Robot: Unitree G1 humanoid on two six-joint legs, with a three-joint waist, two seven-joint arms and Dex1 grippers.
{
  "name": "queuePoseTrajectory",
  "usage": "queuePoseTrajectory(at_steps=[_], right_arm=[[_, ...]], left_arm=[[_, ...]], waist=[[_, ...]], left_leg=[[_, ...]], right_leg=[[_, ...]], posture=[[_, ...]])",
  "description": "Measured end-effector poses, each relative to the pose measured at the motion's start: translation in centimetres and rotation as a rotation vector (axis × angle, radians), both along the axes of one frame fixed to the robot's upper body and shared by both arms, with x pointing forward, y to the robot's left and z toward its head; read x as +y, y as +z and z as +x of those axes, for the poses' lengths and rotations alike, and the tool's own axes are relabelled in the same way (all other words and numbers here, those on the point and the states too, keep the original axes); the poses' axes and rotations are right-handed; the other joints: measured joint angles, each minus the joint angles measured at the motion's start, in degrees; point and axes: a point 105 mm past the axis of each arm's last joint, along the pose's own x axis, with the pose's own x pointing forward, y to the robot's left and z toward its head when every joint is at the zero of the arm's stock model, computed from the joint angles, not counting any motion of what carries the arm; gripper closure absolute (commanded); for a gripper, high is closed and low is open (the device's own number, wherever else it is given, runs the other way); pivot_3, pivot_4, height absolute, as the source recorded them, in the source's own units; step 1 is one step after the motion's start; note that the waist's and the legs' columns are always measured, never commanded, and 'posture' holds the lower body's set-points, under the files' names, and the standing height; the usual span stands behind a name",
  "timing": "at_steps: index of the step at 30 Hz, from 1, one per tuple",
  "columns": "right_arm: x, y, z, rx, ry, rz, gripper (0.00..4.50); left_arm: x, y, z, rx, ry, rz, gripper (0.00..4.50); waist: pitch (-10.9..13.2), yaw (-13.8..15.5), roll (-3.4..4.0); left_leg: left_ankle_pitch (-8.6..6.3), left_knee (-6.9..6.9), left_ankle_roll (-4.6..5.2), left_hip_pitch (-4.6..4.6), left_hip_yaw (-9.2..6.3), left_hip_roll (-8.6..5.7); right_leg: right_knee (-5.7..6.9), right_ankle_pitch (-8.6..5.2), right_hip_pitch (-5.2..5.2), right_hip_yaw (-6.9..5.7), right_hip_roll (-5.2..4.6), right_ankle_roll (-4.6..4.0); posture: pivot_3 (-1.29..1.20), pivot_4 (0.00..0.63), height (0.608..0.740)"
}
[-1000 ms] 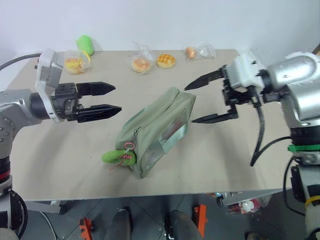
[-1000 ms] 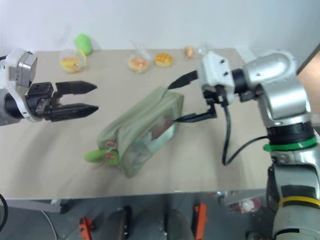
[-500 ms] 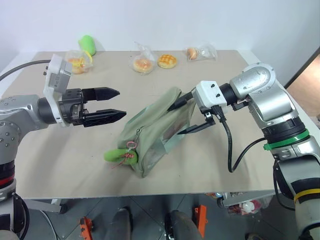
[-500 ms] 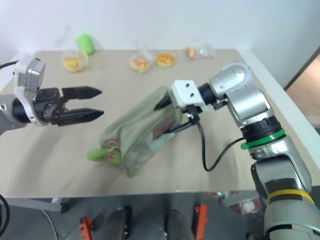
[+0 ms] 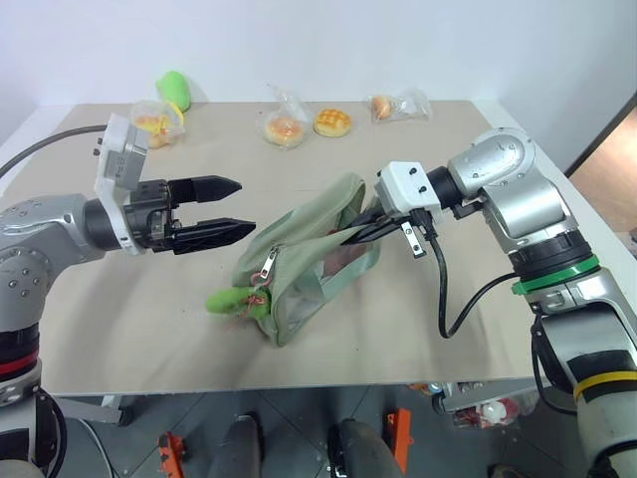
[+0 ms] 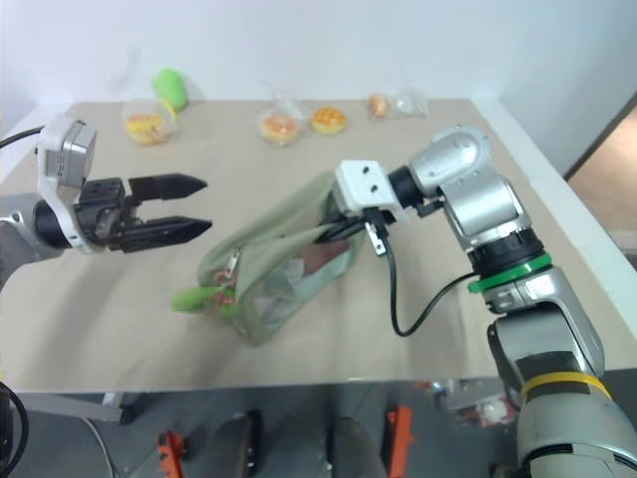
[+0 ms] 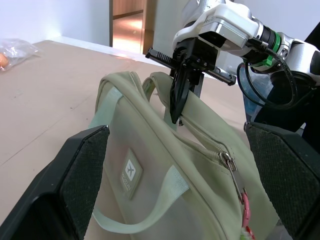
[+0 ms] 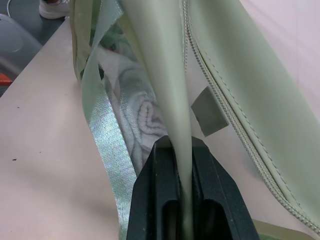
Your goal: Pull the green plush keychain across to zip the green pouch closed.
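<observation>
Beige tabletop (image 5: 149, 309), white wall | right gripper (image 5: 350, 231) clamped on boxy sage-green fabric pouch (image 5: 309, 264) | left gripper (image 5: 234, 207) spread wide, just beside pouch, above small bright-green plush keychain (image 5: 231, 300)

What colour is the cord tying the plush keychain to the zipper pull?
Pinkish-red cord, clearest in the left wrist view.

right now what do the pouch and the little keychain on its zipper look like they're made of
The green pouch looks like smooth matte sage fabric, possibly coated: stitched seams, soft folds where the shut right gripper pinches its top edge. Its side window looks like clear plastic, showing the contents. The green plush keychain looks fuzzy and soft, likely stuffed plush.
</observation>
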Motion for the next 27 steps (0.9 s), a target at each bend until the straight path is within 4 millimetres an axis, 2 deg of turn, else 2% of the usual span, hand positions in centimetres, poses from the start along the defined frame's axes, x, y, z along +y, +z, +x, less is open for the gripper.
queuePoseTrajectory(at_steps=[5,10,13,17,20,24,27], right_arm=[[-0.8,1.0,1.5,0.012,-0.134,0.011,4.46],[-4.0,1.4,2.0,0.003,-0.25,-0.058,4.46],[-4.4,1.5,2.2,-0.012,-0.27,-0.072,4.46],[-4.1,1.5,2.3,-0.015,-0.27,-0.071,4.46],[-2.9,1.9,2.6,-0.027,-0.275,-0.049,4.46],[-0.8,1.4,3.0,0.02,-0.282,-0.001,4.46],[-0.4,1.3,3.1,0.047,-0.3,0.016,4.46]], left_arm=[[0.0,-0.4,0.1,0.012,0.014,-0.005,0.0],[-0.2,-1.0,0.2,0.031,0.027,-0.03,0.0],[-0.4,-0.9,-0.1,0.02,0.028,-0.032,0.0],[-0.3,-0.8,-0.2,0.013,0.04,-0.04,0.0],[0.1,-0.5,-0.2,0.003,0.056,-0.049,0.0],[0.7,0.0,-0.3,-0.012,0.078,-0.042,0.0],[1.6,-0.1,-0.7,-0.016,0.106,0.005,0.0]], waist=[[0.0,0.11,0.0],[0.01,0.14,-0.02],[0.02,-0.09,-0.03],[0.02,-0.17,-0.02],[0.02,-0.19,-0.03],[0.02,-0.21,-0.03],[0.02,-0.22,-0.03]], left_leg=[[0.02,0.12,-0.02,-0.02,0.0,0.0],[0.01,0.17,-0.03,-0.08,0.11,-0.04],[0.0,0.14,-0.03,-0.05,0.13,0.03],[0.0,0.09,-0.03,0.0,0.12,0.26],[0.0,0.09,-0.04,0.0,0.12,0.44],[0.0,0.08,-0.04,0.0,0.11,0.55],[-0.01,0.07,-0.06,0.0,0.15,0.56]], right_leg=[[0.0,0.09,0.01,0.0,0.0,-0.03],[-0.04,0.03,-0.01,0.09,-0.07,-0.09],[-0.03,0.1,-0.05,0.13,0.01,0.02],[0.0,0.13,-0.1,0.14,0.25,-0.1],[0.01,0.18,-0.14,0.15,0.45,-0.21],[0.05,0.22,-0.19,0.16,0.56,-0.31],[0.05,0.21,-0.22,0.19,0.56,-0.33]], posture=[[0.0,0.15,0.74],[0.0,0.15,0.74],[0.0,0.15,0.74],[0.0,0.15,0.74],[0.0,0.15,0.74],[0.0,0.15,0.74],[0.0,0.15,0.74]])
